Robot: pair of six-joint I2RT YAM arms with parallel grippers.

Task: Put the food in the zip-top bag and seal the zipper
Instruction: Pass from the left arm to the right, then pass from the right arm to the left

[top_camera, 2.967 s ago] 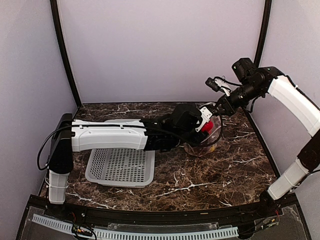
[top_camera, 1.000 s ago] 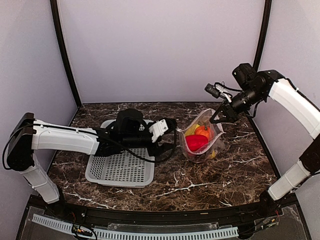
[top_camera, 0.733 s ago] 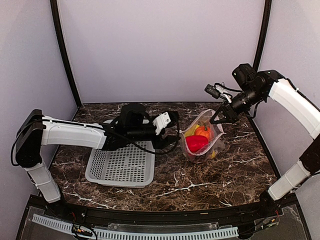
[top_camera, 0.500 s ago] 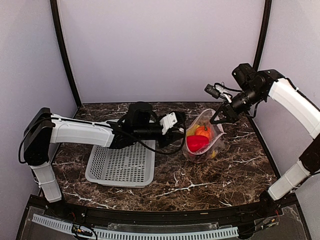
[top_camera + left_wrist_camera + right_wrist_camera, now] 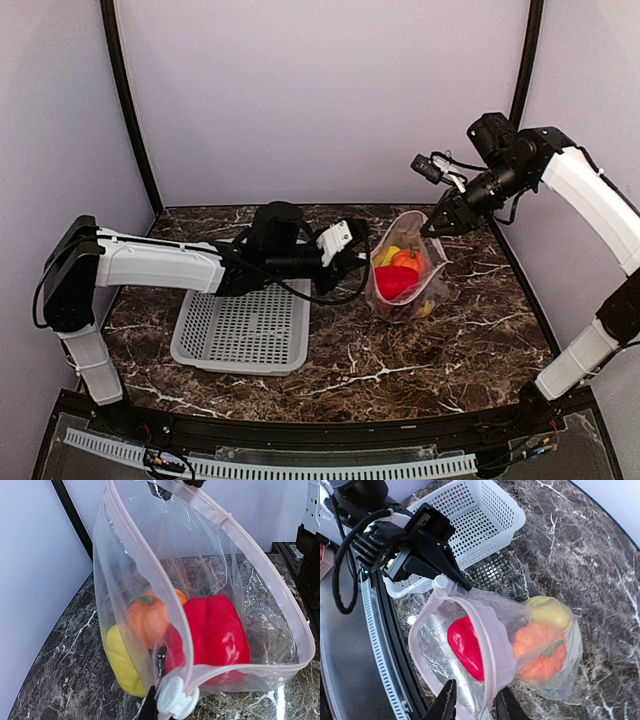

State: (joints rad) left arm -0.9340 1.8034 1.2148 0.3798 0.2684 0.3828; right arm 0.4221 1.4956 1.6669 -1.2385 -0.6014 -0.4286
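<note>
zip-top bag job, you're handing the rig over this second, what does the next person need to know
left gripper: shut on the zip-top bag at one end of its zipper.
right gripper: jaws parted around the opposite end, grip doubtful.
bag is upright on the table, right of the white basket, mouth open; red pepper, orange fruit and yellow piece inside, other pieces not made out.
done: food loaded, as far as shows.
to do: press the zipper shut along its length.

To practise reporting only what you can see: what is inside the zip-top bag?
Inside the zip-top bag lie a red pepper, an orange fruit and a yellow piece. Anything beneath or behind these is covered, so further pieces cannot be ruled out.
</note>
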